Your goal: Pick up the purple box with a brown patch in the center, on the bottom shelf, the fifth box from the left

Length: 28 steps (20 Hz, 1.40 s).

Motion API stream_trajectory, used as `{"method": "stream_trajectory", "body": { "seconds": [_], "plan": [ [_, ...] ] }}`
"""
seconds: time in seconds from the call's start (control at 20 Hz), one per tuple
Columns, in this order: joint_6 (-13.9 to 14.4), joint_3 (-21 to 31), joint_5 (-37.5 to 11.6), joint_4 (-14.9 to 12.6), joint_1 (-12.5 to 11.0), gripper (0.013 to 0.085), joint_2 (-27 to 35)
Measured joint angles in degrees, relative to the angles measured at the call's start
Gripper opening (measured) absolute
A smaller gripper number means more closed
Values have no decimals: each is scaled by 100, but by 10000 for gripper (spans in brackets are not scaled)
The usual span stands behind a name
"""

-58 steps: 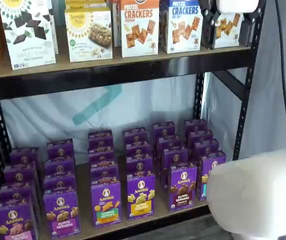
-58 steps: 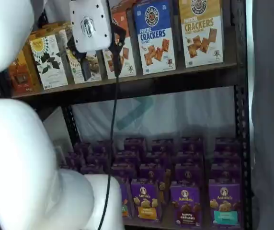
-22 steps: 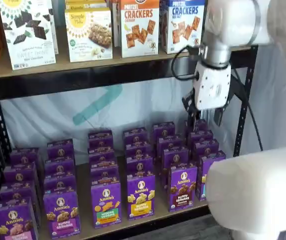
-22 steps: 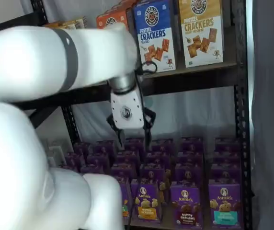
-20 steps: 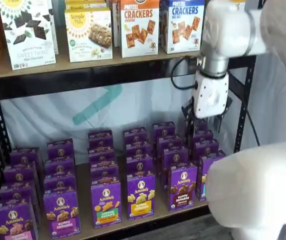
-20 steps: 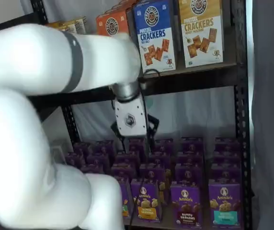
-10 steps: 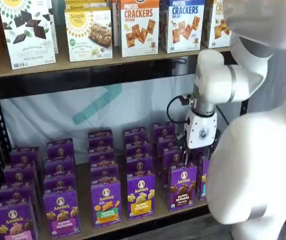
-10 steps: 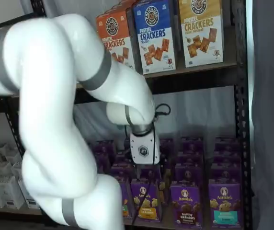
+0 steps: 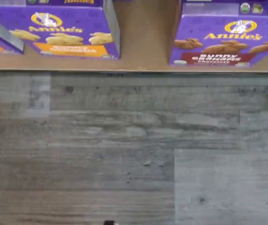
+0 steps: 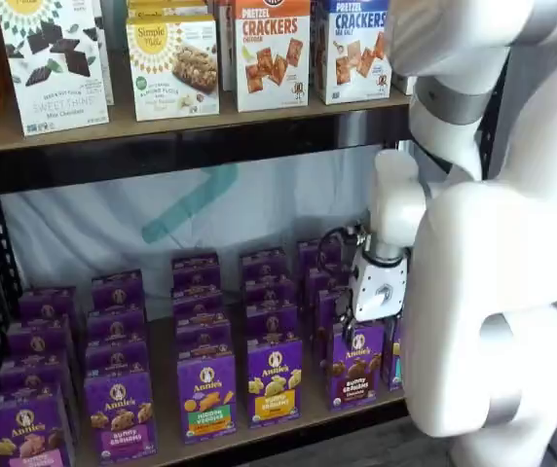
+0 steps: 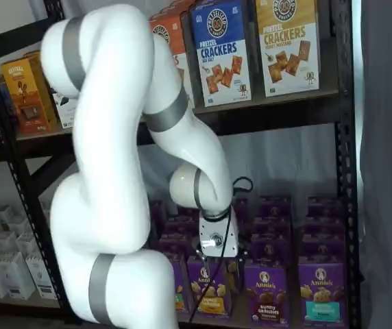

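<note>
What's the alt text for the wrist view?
Looking down past the front edge of the bottom shelf: the purple box of chocolate Bunny Grahams faces out beside a purple carton with an orange band, tan board between them, grey plank floor below.

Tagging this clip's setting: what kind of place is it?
Probably a mock store aisle or lab stockroom: a black metal rack with cracker boxes facing out above, rows of purple snack boxes below, backed by a plain sheet.

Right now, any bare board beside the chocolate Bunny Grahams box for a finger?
Yes: a bare bottom shelf strip between the purple box and the yellow-band carton, wrist view. Thin bare lip in front. Behind both, rows of cartons: crowded.
</note>
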Motion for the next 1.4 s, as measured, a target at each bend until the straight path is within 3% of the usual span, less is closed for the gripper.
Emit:
{"method": "stream_trajectory", "body": {
  "seconds": [0.2,0.3,0.55,0.9,1.4],
  "plan": [
    [765,-393,-294,-798,9,850,756],
    [748,-560,-479,-744,54,850,1084],
    [375,-906,-743,-275,139,850,1657],
    [963,-1657,-621,-1087,-69,850,2426],
    [1159,-2858,-419,-1537,-304,850,3280]
  ]
}}
